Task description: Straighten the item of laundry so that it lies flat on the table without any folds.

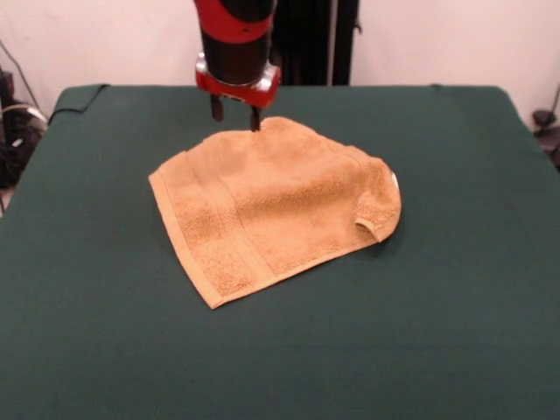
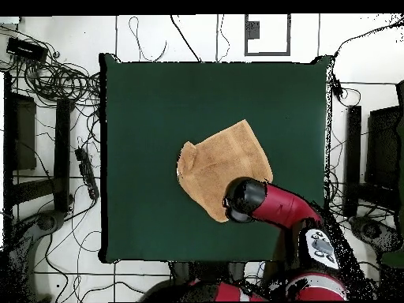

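Observation:
The orange-tan towel (image 1: 271,206) lies mid-table on the dark green table (image 1: 437,306). Most of it is spread out, with border bands along its left side. Its right corner (image 1: 378,220) is curled over on itself, and a white label (image 1: 395,181) shows there. My gripper (image 1: 235,115) hangs at the towel's far edge. It is open and empty, with one fingertip (image 1: 255,122) at the cloth's edge. In the overhead view the towel (image 2: 221,162) lies on the table (image 2: 158,102), and the arm's end (image 2: 241,199) covers the corner nearest the robot and hides the fingers.
Cables (image 2: 55,79) and dark equipment (image 2: 20,130) lie on the floor around the table. The robot's base (image 2: 316,272) stands at the table's bottom edge in the overhead view. A black stand (image 1: 306,39) rises behind the table.

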Tool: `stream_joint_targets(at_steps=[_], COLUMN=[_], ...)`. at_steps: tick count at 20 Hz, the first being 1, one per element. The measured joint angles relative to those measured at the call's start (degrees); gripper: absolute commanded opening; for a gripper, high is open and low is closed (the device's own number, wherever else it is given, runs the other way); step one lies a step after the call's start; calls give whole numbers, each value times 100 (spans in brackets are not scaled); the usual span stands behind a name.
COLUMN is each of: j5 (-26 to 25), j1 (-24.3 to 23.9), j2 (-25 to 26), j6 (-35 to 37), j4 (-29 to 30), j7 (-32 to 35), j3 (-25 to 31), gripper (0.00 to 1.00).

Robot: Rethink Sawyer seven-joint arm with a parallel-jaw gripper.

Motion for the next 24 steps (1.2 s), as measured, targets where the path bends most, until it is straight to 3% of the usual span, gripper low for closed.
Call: stream_joint_targets(at_steps=[8, 17, 24], j5=[125, 175, 355], j1=[250, 639, 719], j2=[-50, -496, -581], j6=[9, 651, 719], j4=[-5, -205, -388], j7=[0, 0, 0], j3=[-2, -32, -30], gripper=[100, 100, 100])
